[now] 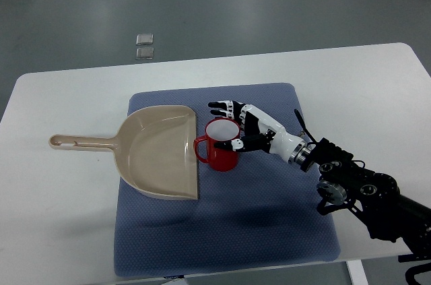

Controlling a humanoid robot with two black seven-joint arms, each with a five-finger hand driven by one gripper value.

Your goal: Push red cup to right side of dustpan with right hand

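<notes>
A red cup [217,152] with a white inside stands upright on the blue mat [269,217], just right of the beige dustpan [158,150]; its handle points left toward the dustpan's open edge. My right hand [232,127] reaches in from the lower right. Its fingers are at the cup's far side and its thumb lies across the near side, touching it without closing around it. The left arm is out of view.
The dustpan's handle [77,142] sticks out left over the white table [377,96]. The mat's right and near parts are bare. Two small squares [144,46] lie on the floor beyond the table.
</notes>
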